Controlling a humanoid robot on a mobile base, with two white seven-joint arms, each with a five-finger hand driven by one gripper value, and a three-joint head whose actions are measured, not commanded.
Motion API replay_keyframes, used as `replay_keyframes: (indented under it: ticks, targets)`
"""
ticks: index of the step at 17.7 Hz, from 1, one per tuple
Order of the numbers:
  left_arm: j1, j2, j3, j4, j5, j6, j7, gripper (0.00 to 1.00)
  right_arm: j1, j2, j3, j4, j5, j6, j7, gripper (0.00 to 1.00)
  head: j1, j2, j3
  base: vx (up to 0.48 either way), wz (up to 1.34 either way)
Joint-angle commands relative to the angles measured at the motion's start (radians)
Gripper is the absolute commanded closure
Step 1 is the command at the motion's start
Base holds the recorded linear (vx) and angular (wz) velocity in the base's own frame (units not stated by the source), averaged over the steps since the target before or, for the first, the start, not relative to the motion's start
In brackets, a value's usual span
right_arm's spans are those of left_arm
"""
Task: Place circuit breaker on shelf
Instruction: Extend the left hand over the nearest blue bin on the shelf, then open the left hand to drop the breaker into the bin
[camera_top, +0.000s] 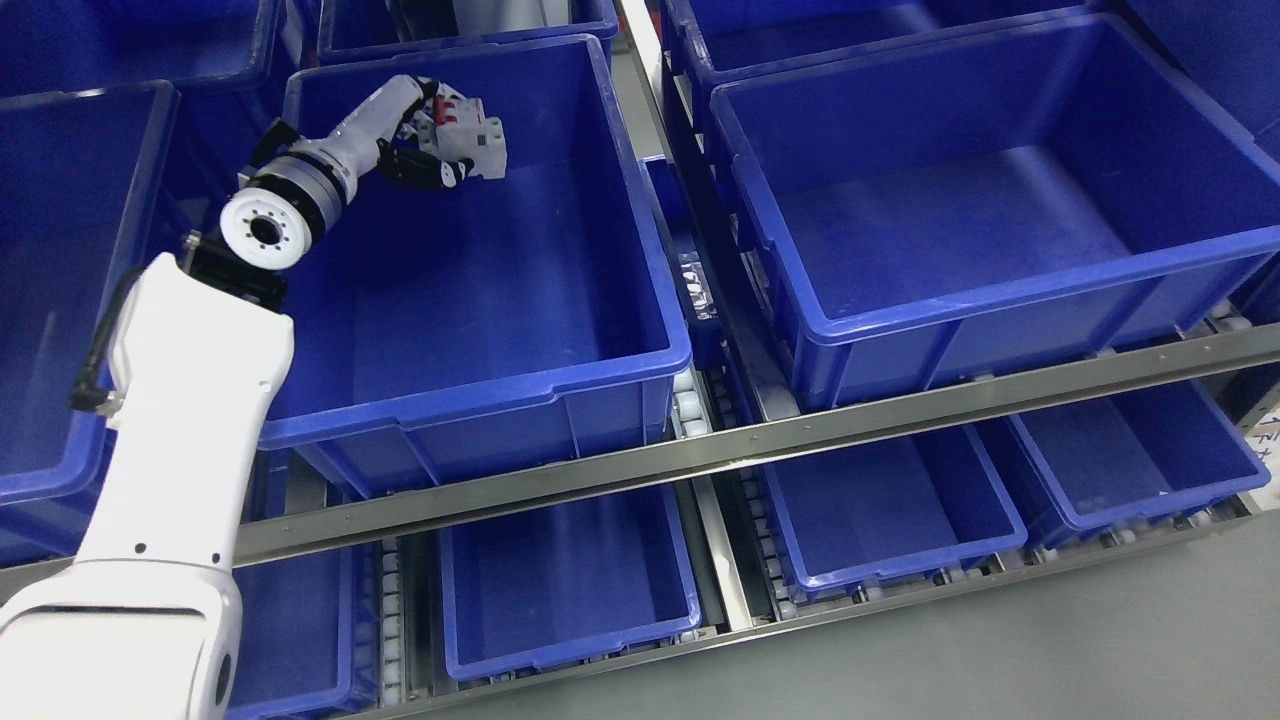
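Note:
My left arm comes in from the lower left and reaches over the rim into the large blue bin (600, 200) on the upper shelf. My left hand (440, 140) is curled around a white circuit breaker with red switches (478, 135). It holds the breaker above the far part of the bin's floor, near the back wall. The fingers wrap the breaker from the left and below. My right arm is not in view.
A second large blue bin (800, 300) stands to the right on the same shelf, past a metal divider (700, 230). A steel shelf rail (800, 430) runs across the front. Smaller blue bins (570, 580) sit on the lower shelf. Grey floor (1050, 650) lies at lower right.

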Motion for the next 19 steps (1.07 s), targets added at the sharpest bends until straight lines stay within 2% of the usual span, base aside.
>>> replay_keyframes:
  ticks: [1, 3, 5, 9, 12, 14, 15, 16, 17, 19]
  targets:
    - [-0.034, -0.017, -0.143, 0.331, -0.012, 0.003, 0.049, 0.69, 0.0, -0.017, 0.02, 0.0, 0.0, 0.058, 0.0, 0.0, 0.0, 0.0, 0.0, 0.0, 0.0]
    - [-0.035, -0.017, -0.142, 0.339, -0.012, 0.001, 0.073, 0.65, 0.0, -0.017, 0.02, 0.0, 0.0, 0.058, 0.0, 0.0, 0.0, 0.0, 0.0, 0.0, 0.0]
    - [-0.037, -0.016, -0.137, 0.339, -0.012, 0.001, 0.081, 0.54, 0.0, -0.017, 0.02, 0.0, 0.0, 0.058, 0.0, 0.0, 0.0, 0.0, 0.0, 0.0, 0.0]
    - [-0.069, -0.017, -0.133, 0.339, -0.012, 0.001, 0.086, 0.44, 0.0, -0.017, 0.02, 0.0, 0.0, 0.058, 0.0, 0.0, 0.0, 0.0, 0.0, 0.0, 0.0]
    - [-0.095, -0.017, -0.13, 0.339, -0.01, 0.001, 0.086, 0.34, 0.0, -0.017, 0.02, 0.0, 0.0, 0.058, 0.0, 0.0, 0.0, 0.0, 0.0, 0.0, 0.0]
    - [-0.11, -0.017, -0.082, 0.334, -0.004, 0.0, 0.107, 0.25, 0.0, -0.017, 0.02, 0.0, 0.0, 0.058, 0.0, 0.0, 0.0, 0.0, 0.0, 0.0, 0.0]
    - [-0.123, -0.023, -0.026, 0.33, 0.002, -0.003, 0.145, 0.22, 0.0, -0.017, 0.02, 0.0, 0.0, 0.058, 0.0, 0.0, 0.0, 0.0, 0.0, 0.0, 0.0]
    - [-0.132, -0.034, 0.083, 0.315, 0.008, -0.006, 0.215, 0.19, 0.0, -0.017, 0.02, 0.0, 0.0, 0.058, 0.0, 0.0, 0.0, 0.0, 0.0, 0.0, 0.0]
    - [-0.133, -0.058, 0.231, 0.276, 0.025, -0.009, 0.301, 0.16, 0.0, -0.017, 0.02, 0.0, 0.0, 0.058, 0.0, 0.0, 0.0, 0.0, 0.0, 0.0, 0.0]
    - [-0.135, -0.133, 0.524, 0.188, 0.114, -0.011, 0.368, 0.1, 0.0, -0.017, 0.02, 0.0, 0.0, 0.058, 0.0, 0.0, 0.0, 0.0, 0.0, 0.0, 0.0]
